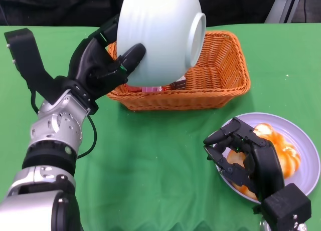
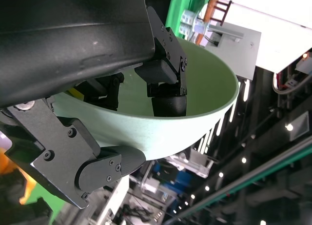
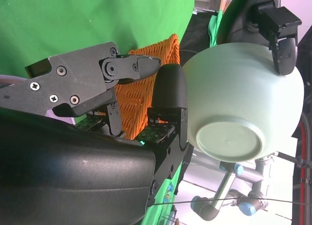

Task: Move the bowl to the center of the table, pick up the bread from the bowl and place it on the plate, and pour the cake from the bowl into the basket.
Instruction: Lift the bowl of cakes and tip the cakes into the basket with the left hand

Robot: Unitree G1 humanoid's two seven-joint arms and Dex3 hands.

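My left hand grips the pale green bowl by its rim and holds it tipped, mouth to the left, over the orange wicker basket. The bowl's foot ring faces right. A wrapped cake lies in the basket just under the bowl. In the left wrist view the bowl looks hollow, with my fingers inside its rim. The right wrist view shows the bowl from below, beside the basket. The bread lies on the lavender plate, with my right hand shut over its left side.
A green cloth covers the table. The basket stands at the back centre, the plate at the front right. A metal frame shows beyond the table's far right corner.
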